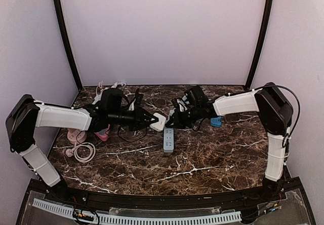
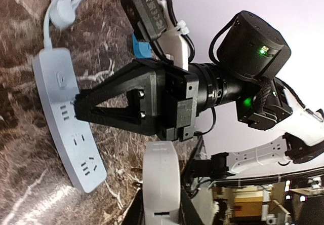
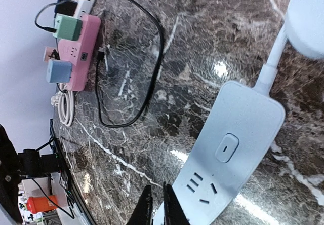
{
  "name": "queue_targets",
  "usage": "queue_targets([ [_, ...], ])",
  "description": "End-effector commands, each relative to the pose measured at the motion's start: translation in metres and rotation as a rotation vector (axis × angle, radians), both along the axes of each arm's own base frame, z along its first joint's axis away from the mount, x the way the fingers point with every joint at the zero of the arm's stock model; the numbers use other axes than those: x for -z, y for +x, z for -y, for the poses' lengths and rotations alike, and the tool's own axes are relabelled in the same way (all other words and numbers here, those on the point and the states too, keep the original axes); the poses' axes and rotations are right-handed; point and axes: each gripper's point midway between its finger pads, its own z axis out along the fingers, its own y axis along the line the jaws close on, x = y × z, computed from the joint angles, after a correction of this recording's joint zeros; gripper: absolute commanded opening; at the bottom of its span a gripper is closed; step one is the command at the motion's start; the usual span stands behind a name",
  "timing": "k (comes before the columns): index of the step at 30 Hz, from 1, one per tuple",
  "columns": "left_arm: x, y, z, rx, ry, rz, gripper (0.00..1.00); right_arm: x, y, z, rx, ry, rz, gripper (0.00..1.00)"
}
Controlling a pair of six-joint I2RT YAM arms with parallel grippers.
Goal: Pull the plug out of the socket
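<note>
table (image 1: 212,159): dark marble top; both arms reach in and meet at mid-table.
strip (image 1: 168,140): pale blue-grey power strip, lying flat. Long axis runs from the arm bases toward the back wall, cord end at the far side. Every socket visible in the left wrist view is empty.
plug (image 1: 159,121): white block, off the strip, raised just beside its far end on the left arm's side. No contact with the strip that I can see.
left gripper (image 1: 152,117): clamped on the plug, one finger on each side.
right gripper (image 2: 77,108): fingers drawn together to a thin slit, with the tips raised above the strip near its far end. It is moving above the strip, not pinching it.
key relation: the plug sits inside the left fingers; the strip lies below it and to its right, under the right tips.
judgement: the plug looks free of the socket. The left arm should carry it up and left, away from the strip's face.
</note>
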Motion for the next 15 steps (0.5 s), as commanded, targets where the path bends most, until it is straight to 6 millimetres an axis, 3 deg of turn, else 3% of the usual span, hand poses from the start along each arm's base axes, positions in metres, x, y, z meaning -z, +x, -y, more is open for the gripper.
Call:
queue_targets([
  [1,-0.025,0.005,-0.026,0.014,0.275,0.234,0.0,-0.073,0.017,0.007,0.031,0.08,0.102,0.09],
  [2,-0.02,0.005,-0.035,-0.004,0.358,0.242,0.0,-0.083,0.018,0.009,0.036,0.093,0.116,0.11],
  [3,-0.034,0.009,-0.034,0.005,0.39,0.322,0.0,-0.092,0.018,0.011,0.04,0.107,0.127,0.12],
  [6,-0.044,0.011,-0.045,-0.001,0.597,0.486,0.0,-0.118,0.018,0.017,0.052,0.157,0.151,0.2],
  [14,-0.105,0.012,-0.043,-0.076,1.01,1.051,0.0,-0.18,-0.001,0.023,0.005,0.307,0.183,0.4],
  [15,-0.105,0.011,-0.043,-0.08,1.054,1.102,0.0,-0.185,-0.004,0.023,-0.001,0.318,0.18,0.41],
])
